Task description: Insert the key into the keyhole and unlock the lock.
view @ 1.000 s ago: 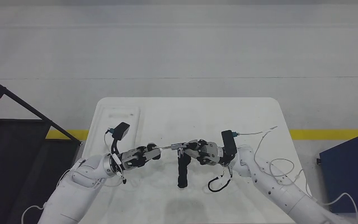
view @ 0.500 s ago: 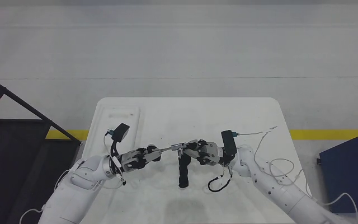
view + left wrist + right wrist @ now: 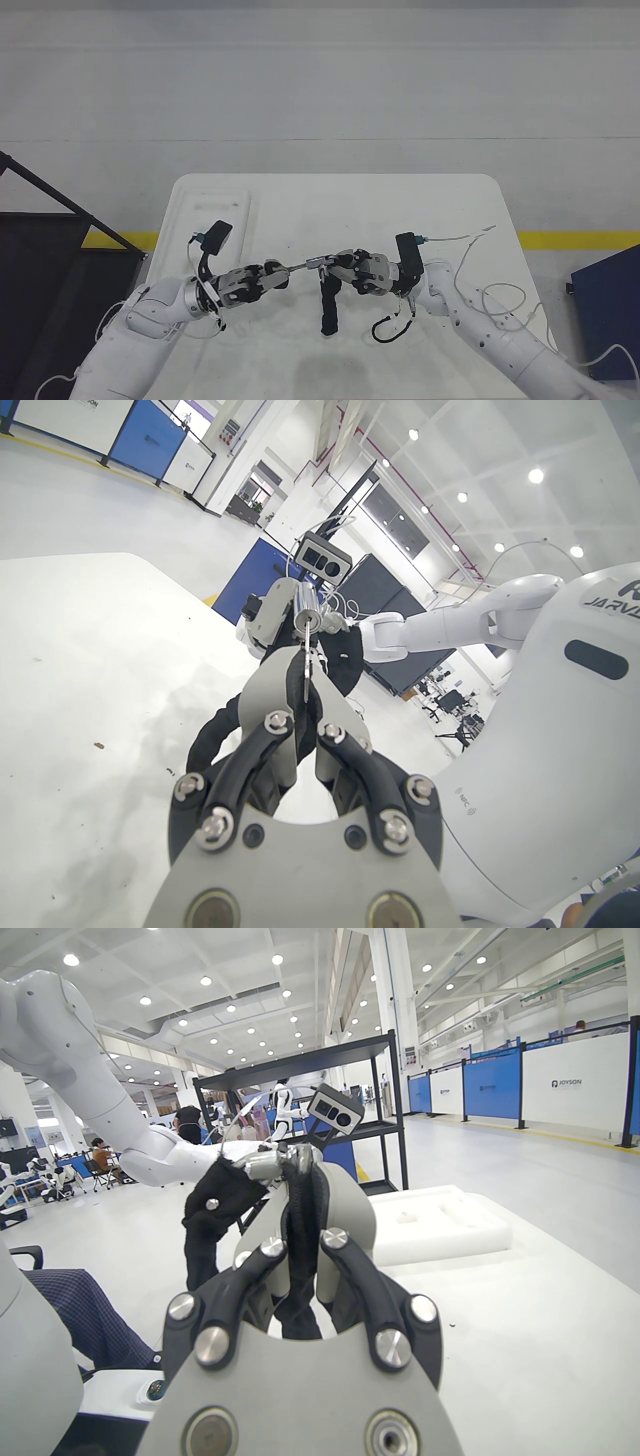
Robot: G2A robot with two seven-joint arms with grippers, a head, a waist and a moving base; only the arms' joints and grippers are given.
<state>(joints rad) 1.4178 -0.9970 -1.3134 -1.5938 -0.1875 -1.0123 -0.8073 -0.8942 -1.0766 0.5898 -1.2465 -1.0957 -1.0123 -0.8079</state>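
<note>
Above the middle of the white table (image 3: 440,200) my two grippers face each other. My left gripper (image 3: 274,272) is shut on the dark head of the key (image 3: 304,680). The key's thin blade (image 3: 300,265) runs to the keyhole in the round silver face of the lock (image 3: 305,618). How deep the blade sits I cannot tell. My right gripper (image 3: 345,268) is shut on the lock's black sleeve (image 3: 300,1208), with the silver cylinder (image 3: 264,1167) sticking out beyond its fingertips. The lock's black cable (image 3: 328,305) hangs down to the table.
A white foam tray (image 3: 210,215) with shallow recesses lies at the table's back left corner, also seen as the foam tray (image 3: 440,1228) in the right wrist view. A thin black cord (image 3: 390,328) hangs in a loop from the right arm's wrist.
Both grippers keep their hold. The left wrist has shifted very slightly and the hanging black cable's lower end has swung a little to the right.
</note>
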